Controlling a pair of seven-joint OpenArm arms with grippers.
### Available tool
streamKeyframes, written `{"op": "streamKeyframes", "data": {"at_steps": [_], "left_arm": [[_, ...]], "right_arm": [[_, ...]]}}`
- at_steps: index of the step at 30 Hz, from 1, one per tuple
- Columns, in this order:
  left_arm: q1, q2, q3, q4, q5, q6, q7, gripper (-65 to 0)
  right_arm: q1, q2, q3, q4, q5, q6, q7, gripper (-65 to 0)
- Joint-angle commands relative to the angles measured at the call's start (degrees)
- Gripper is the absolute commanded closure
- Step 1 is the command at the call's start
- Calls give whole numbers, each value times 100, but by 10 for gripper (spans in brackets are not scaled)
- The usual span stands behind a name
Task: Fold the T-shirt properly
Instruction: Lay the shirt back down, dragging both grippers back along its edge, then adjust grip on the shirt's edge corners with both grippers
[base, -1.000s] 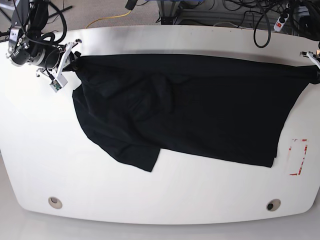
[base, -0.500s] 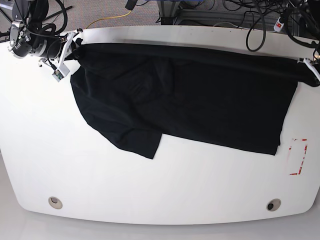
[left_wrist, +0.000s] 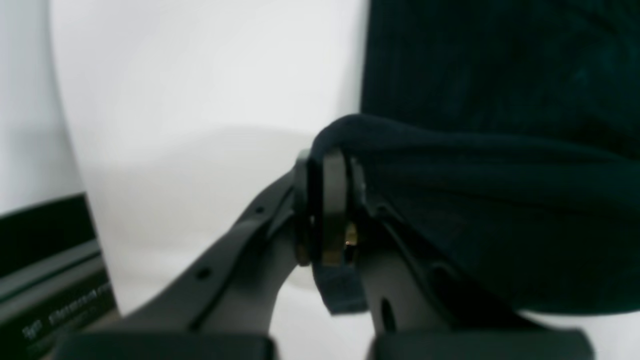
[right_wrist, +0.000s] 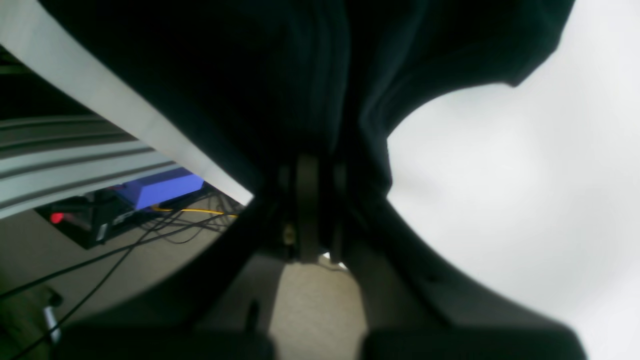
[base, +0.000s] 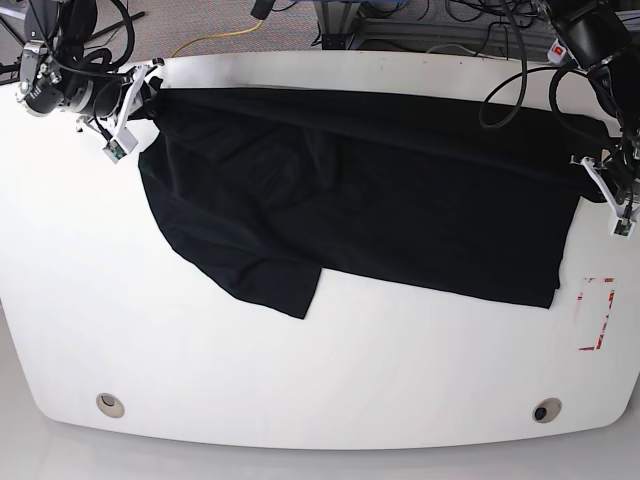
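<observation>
Across the white table (base: 330, 400), the plain black fabric T-shirt (base: 380, 200) is held up lengthwise between the right pincer (base: 148, 95), clamping its far-left corner, and the left pincer (base: 598, 178), clamping its right-edge end.

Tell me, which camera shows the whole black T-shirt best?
The base view: the T-shirt is held up by its far edge over the white table. Each wrist view shows dark cloth pinched in a hand, but not the whole T-shirt.
</observation>
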Motion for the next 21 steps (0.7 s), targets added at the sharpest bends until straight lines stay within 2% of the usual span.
{"op": "streamKeyframes", "data": {"at_steps": [1,4,9,16,19,21], "left_arm": [[-100,-144,162,-131,-9,34,-423,0],[-108,-241,365,-465,-9,34,-695,0],[-205,-320,444,-781,-9,34,-721,-86],[-179,-461,453,-896,-18,34,-739,-94],[-179,-461,461,-948,-9,34,-739,-125],[-179,-478,461,-1107,-9,34,-739,-194]], "right_arm": [[60,99,62,-129,13,-5,55,0],[69,99,62,-235,13,-5,72,0],[69,108,62,-261,13,-5,187,0],[192,108,79,-270,13,-5,196,-11],[236,108,97,-270,13,-5,196,-147],[332,108,106,-270,13,-5,187,-271]]}}
